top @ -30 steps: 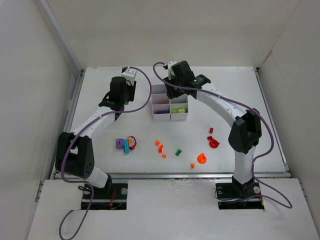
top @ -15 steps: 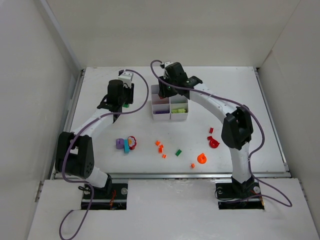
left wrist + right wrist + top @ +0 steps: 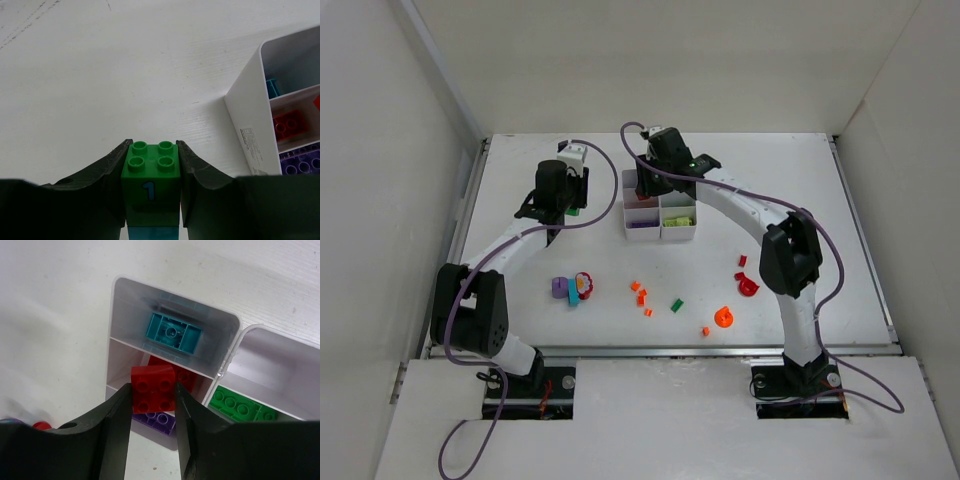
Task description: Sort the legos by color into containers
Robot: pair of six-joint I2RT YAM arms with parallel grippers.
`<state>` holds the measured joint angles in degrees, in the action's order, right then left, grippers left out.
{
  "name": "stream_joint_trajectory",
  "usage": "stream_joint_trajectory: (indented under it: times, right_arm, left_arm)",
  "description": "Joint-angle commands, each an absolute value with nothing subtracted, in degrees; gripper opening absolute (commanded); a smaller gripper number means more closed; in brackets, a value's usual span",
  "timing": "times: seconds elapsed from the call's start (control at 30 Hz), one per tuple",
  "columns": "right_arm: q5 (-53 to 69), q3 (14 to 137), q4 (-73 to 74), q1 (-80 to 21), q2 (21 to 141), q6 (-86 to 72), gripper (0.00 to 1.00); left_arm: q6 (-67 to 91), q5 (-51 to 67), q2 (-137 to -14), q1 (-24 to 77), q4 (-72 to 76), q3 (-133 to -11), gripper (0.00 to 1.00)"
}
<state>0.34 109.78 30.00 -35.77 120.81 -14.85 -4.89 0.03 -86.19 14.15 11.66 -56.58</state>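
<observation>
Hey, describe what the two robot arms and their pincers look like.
The left arm and right arm have white link shells and black joint housings, with a purple cable looping along each. The left pincer and right pincer have dark, matte, curved fingers.

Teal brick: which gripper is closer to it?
Right. The right gripper, holding a red brick, hovers over the tray near the teal brick; the left gripper, holding a green brick, is outside it.

The tray sits at the table's far middle, loose legos scattered in front.
</observation>
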Motion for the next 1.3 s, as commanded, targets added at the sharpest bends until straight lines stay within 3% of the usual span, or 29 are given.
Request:
stream_joint_trajectory:
  times: [0.0, 0.1, 0.13, 0.2, 0.23, 0.33, 0.47, 0.7, 0.93, 0.97, 1.07, 1.27]
  right_arm:
    - [-0.6, 110.0, 28.3, -36.7, 120.9, -15.5, 0.0]
    - [-0.6, 110.8, 29.0, -36.7, 121.5, -15.5, 0.01]
    - [0.0, 111.7, 29.0, -36.7, 122.1, -14.9, 0.06]
    - [0.0, 112.2, 29.8, -36.7, 122.6, -14.9, 0.18]
    - [0.0, 112.9, 30.4, -36.7, 122.6, -14.9, 0.34]
    - [1.3, 112.9, 30.4, -36.7, 122.6, -13.9, 0.55]
    - [1.8, 112.9, 30.4, -36.7, 122.1, -13.4, 0.73]
    - [5.5, 109.3, 25.4, -36.7, 113.6, -7.4, 0.77]
    - [16.2, 102.5, 28.5, -36.7, 102.7, 14.3, 0.8]
    - [17.5, 101.6, 29.3, -36.7, 101.8, 16.2, 0.78]
    - [22.9, 97.6, 30.7, -36.7, 97.9, 22.3, 0.75]
    - [34.3, 93.5, 22.8, -36.0, 92.9, 23.0, 0.72]
  left_arm:
    - [-4.8, 1.1, -83.1, 14.1, 14.2, -56.1, 0.0]
    - [-4.8, 1.1, -83.1, 14.1, 13.6, -56.1, 0.0]
    - [-4.8, 1.1, -83.1, 14.1, 13.6, -56.1, 0.0]
    - [-4.8, 1.6, -82.5, 14.1, 13.1, -56.1, 0.0]
    - [-4.8, 1.6, -82.5, 14.1, 13.1, -56.1, 0.0]
    - [-4.8, 2.6, -82.5, 14.1, 13.1, -56.1, 0.0]
    - [-4.8, 4.0, -82.0, 14.1, 12.6, -56.1, 0.0]
    - [-12.0, 15.4, -80.2, 14.1, 12.6, -55.6, 0.0]
    - [-18.9, 52.2, -77.2, 8.4, 18.8, -56.5, 0.0]
    - [-20.6, 60.6, -78.5, 8.3, 18.8, -57.4, 0.0]
    - [-21.3, 71.9, -81.5, 7.7, 18.2, -61.9, 0.0]
    - [-2.6, 75.7, -86.0, 8.3, 30.7, -70.0, 0.0]
